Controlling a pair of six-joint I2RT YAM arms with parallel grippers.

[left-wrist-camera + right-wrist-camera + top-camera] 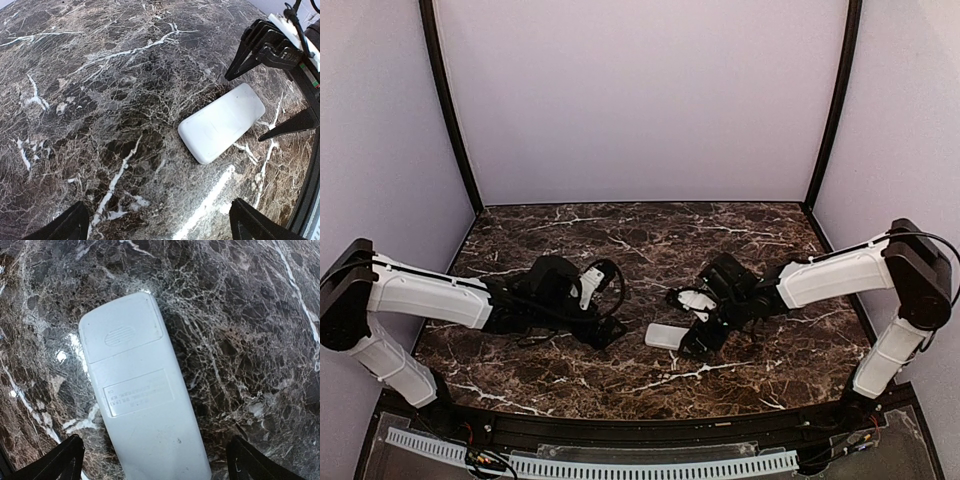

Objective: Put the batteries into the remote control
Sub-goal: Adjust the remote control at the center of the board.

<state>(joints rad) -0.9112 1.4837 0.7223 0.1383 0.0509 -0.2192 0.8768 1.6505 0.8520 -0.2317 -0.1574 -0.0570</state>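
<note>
The remote control [668, 336] lies back-up on the marble table [650, 240], around the middle and nearer its near edge, battery cover [122, 335] in place. The right gripper [157, 465] hangs over it, jaws spread wide and empty. The left gripper [160, 231], near the remote, is spread too, holding nothing.

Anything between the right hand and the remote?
Nothing visible. The open right hand hangs directly over the remote, which lies back up on the table, battery cover in place.

1. The remote control [145, 405] lies back-up, and its rectangular label [138, 392] carries a few lines of small print, too blurred to read.
2. No other writing is legible.
</note>
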